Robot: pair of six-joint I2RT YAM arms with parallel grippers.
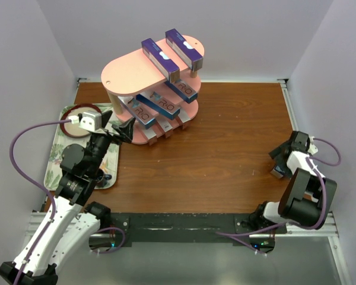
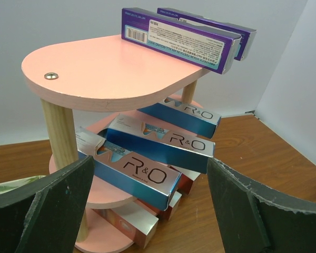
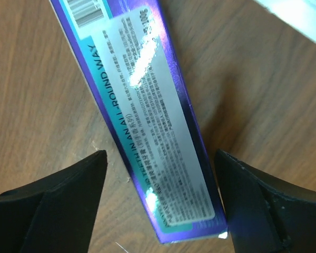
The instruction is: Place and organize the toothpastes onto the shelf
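Right gripper (image 3: 160, 155) wide, straddling purple toothpaste box (image 3: 158, 105); we centre, square up, close across its width. Left gripper (image 2: 150, 161) wide, empty.

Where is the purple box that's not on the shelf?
Right wrist view: the purple box lies flat on the table, between the spread fingers of the right pincer. From above, that is the table's right edge, across from the shelf.

I see two purple toothpastes (image 1: 160, 57) atop the shelf (image 1: 127, 71), blue toothpastes (image 1: 160, 104) a tier down; my left claw (image 1: 117, 123) hangs spread beside it, right claw (image 1: 279, 161) well apart.
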